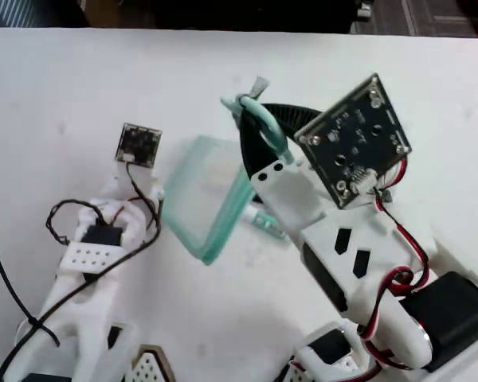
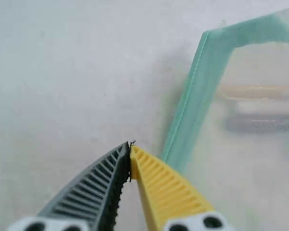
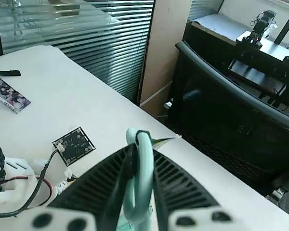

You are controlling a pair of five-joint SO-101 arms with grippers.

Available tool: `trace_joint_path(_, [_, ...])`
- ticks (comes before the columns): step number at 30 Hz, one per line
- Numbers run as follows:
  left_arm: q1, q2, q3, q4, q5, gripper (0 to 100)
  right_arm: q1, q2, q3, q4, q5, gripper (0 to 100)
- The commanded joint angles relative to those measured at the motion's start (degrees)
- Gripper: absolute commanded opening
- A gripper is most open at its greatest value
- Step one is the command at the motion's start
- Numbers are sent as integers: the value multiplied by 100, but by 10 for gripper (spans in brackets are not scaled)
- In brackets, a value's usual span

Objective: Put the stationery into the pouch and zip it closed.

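Note:
The translucent teal pouch (image 1: 203,199) is tilted up off the white table between the two arms. My right gripper (image 1: 251,111) is shut on the pouch's teal pull loop (image 1: 264,121), held between black fingers (image 3: 111,185) around the loop (image 3: 140,173). My left gripper (image 2: 130,146) is shut, with nothing between its grey and yellow fingers. Its tips rest just beside the pouch's teal zip edge (image 2: 192,110). Through the pouch wall I see a pale pencil (image 2: 255,91) and a dark pen (image 2: 262,124) inside.
A small teal piece (image 1: 264,222) lies under the right arm by the pouch's corner. A black cable tie (image 1: 6,278) lies at the left. A printed card (image 3: 9,96) sits farther off. The table's far edge (image 1: 223,29) borders a dark chair (image 3: 221,110).

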Motion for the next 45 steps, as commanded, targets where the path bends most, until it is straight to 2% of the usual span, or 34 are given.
trace_joint_path(1, [31, -31, -53, -26, 35, 24, -40, 4, -519, -189, -53, 16])
trace_joint_path(9, [31, -31, -70, 0, 44, 24, -48, 435, -1424, -66, -62, 16])
trace_joint_path(15, [31, -31, -70, 9, 44, 24, -92, 716, -1275, 312, -62, 16])
trace_joint_path(23, [-13, -31, -79, 9, 44, 24, -637, 752, -633, 444, -62, 16])
trace_joint_path(36, [-22, -40, -105, 9, 26, 24, -637, 488, -633, 418, -62, 16])
trace_joint_path(45, [-479, -40, -818, 1073, 53, 25, -646, 444, -642, 444, -62, 16])
